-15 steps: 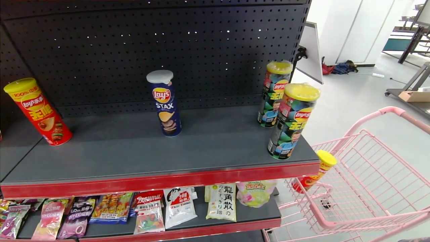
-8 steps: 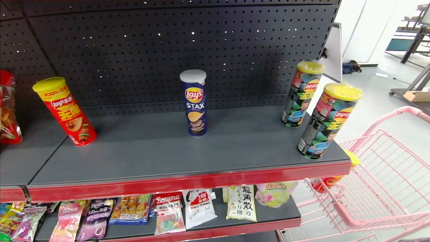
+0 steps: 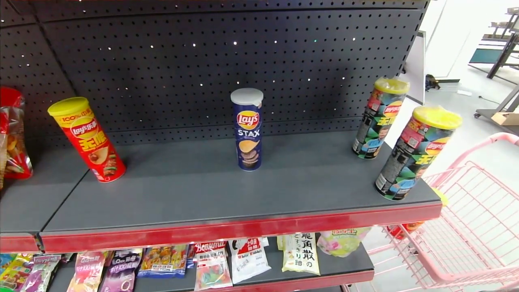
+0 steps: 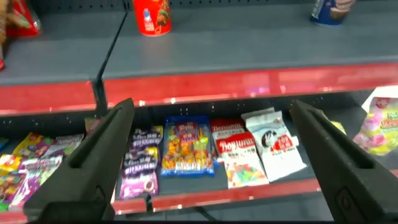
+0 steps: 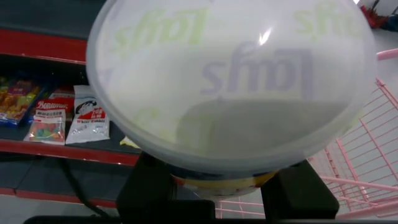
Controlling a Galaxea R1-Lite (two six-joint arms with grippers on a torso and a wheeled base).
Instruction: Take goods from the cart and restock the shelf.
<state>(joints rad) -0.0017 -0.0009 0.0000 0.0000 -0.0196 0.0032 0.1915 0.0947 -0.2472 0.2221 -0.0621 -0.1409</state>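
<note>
My right gripper [image 5: 217, 200] is shut on a chips can whose clear lid [image 5: 230, 81] faces the right wrist camera, beside the pink cart [image 5: 379, 155]. My left gripper [image 4: 211, 165] is open and holds nothing, level with the shelf's red front edge [image 4: 217, 84]. On the grey shelf [image 3: 243, 190] stand a red can [image 3: 87, 140] at the left, a blue can [image 3: 248, 129] in the middle and two green-black cans [image 3: 380, 118] [image 3: 417, 154] at the right. A red can with a yellow lid [image 3: 405, 229] peeks out below the shelf's right corner, over the cart [image 3: 478, 227].
Snack bags [image 3: 211, 265] lie in a row on the lower shelf. A red bag [image 3: 12, 138] sits on the neighbouring shelf board at far left. Wide bare stretches lie between the cans. Black pegboard [image 3: 202, 61] backs the shelf. Open floor is beyond the cart.
The whole head picture has shifted rightward, so the camera has moved sideways to the left. The cans on the shelf keep their places relative to each other.
</note>
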